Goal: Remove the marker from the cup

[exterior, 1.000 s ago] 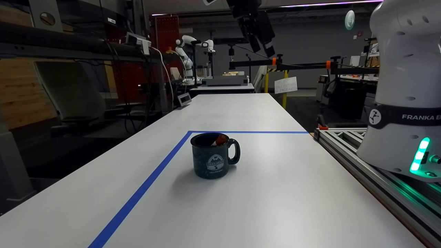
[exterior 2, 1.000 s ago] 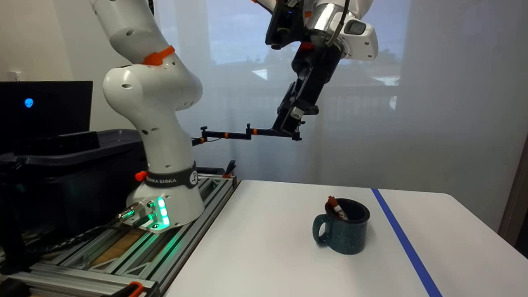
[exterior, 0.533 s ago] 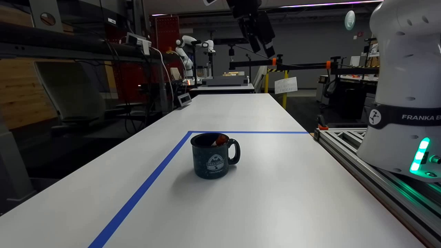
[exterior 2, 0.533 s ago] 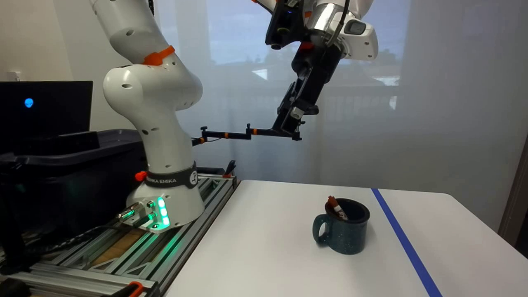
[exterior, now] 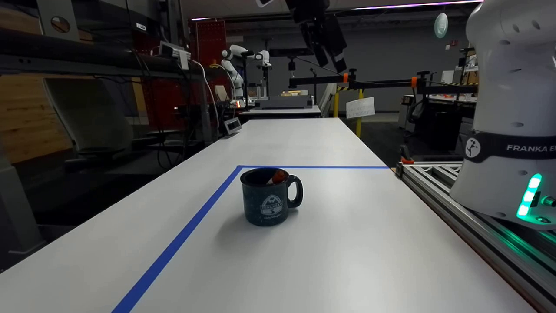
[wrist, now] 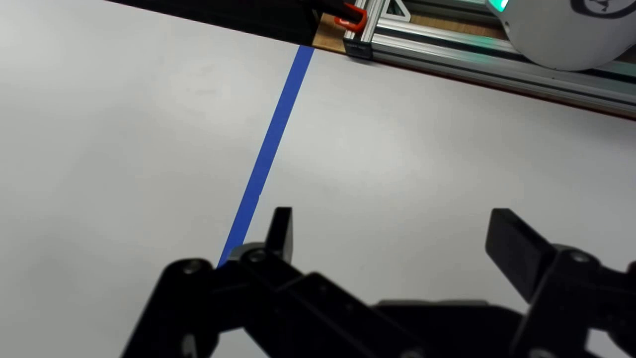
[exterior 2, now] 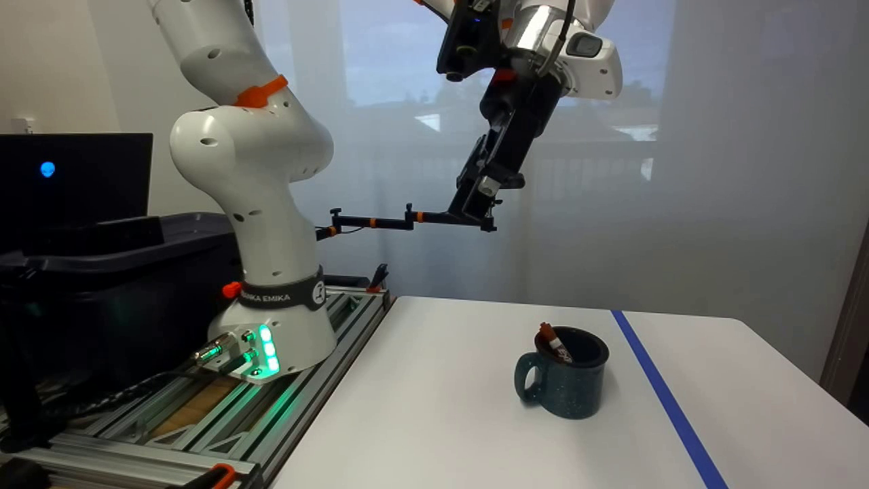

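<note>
The wrist view shows black jaws spread; in both exterior views alone we see a tilted red-and-white marker [exterior 2: 555, 343] in a squat dark-blue mug [exterior 2: 574, 388], unmoved.

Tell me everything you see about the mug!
The mug is dark blue with pale specks, a dark rim, one loop handle and a pale emblem on its side. It looks like ceramic or enamel; I can't tell which. It stands upright on the white table, handle pointing toward the robot's base, near but not touching the blue tape. A marker leans inside, one end poking out.
</note>
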Controlling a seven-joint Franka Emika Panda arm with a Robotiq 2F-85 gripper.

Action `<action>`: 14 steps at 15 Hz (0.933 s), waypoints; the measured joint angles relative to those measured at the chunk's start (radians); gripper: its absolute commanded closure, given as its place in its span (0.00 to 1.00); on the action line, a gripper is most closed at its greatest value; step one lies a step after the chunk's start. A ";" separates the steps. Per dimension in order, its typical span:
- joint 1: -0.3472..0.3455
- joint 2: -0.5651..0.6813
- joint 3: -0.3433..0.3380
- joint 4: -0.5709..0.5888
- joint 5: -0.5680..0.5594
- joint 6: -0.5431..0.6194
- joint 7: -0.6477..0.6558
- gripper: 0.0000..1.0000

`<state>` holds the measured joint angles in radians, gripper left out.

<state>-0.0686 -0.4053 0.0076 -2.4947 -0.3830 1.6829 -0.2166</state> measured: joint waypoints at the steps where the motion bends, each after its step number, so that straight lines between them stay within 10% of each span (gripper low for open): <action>1: 0.000 0.000 0.000 0.000 0.000 0.000 0.000 0.00; 14: -0.005 0.191 -0.126 0.070 0.341 0.165 0.107 0.00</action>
<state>-0.0737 -0.2139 -0.1186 -2.4247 -0.0418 1.8477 -0.1100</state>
